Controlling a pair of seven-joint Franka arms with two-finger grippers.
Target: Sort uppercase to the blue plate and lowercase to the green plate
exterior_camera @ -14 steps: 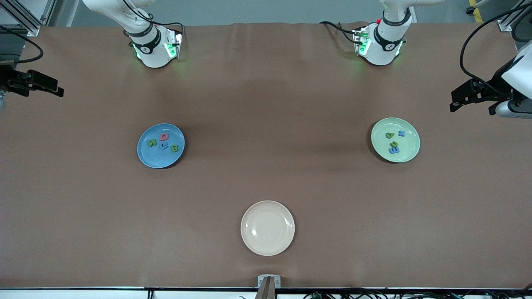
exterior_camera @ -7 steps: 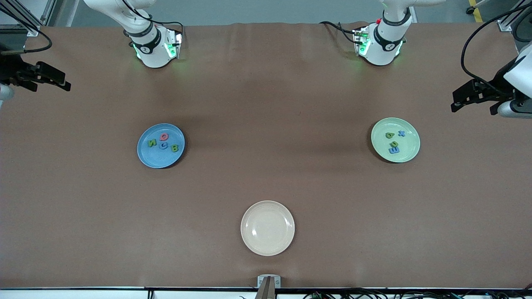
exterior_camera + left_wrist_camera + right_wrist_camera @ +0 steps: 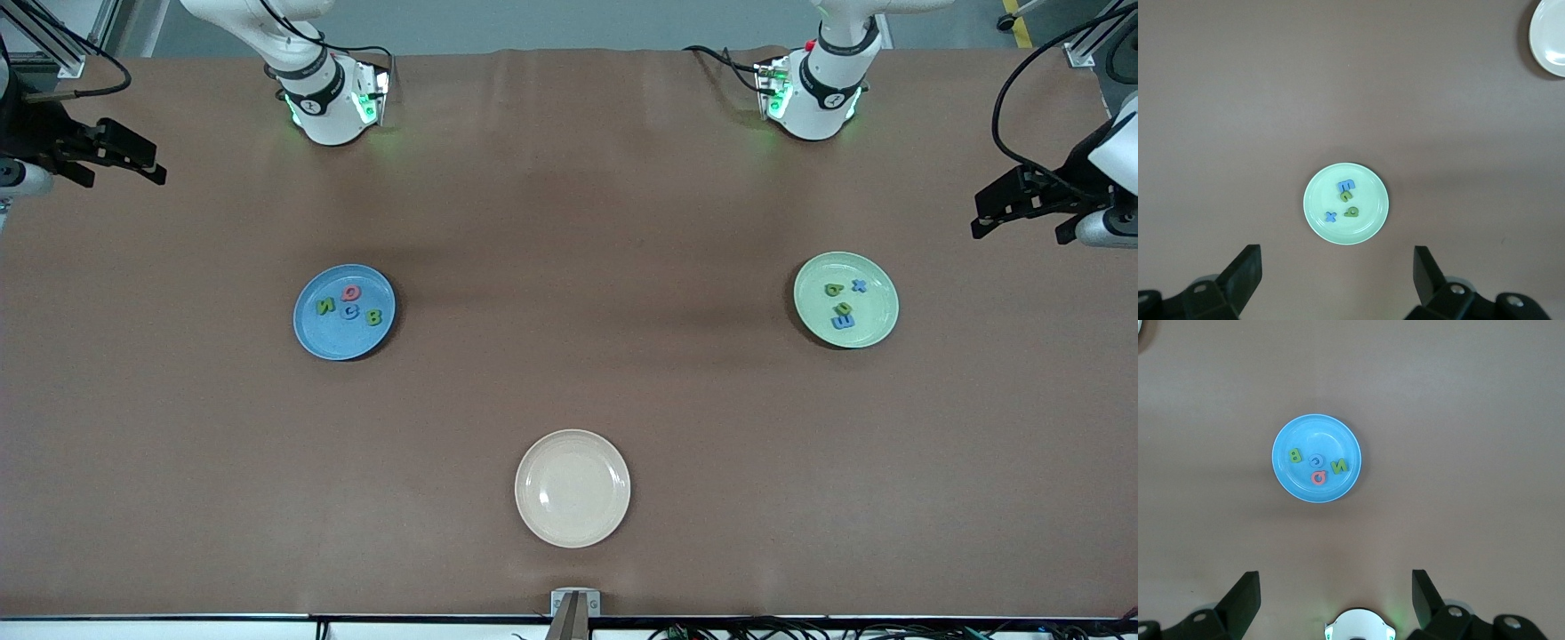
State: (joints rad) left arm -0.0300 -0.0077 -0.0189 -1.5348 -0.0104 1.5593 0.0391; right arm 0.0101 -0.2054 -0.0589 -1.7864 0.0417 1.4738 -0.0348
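Both grippers [image 3: 1337, 280] [image 3: 1335, 597] open, arms partly cropped.

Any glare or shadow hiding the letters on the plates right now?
Front view: soft dark shadow bands cross the table; blue plate and green plate stay evenly lit. Left wrist view: the lowercase read clearly. Right wrist view: the uppercase are sharp, with only faint sheen on the rim.
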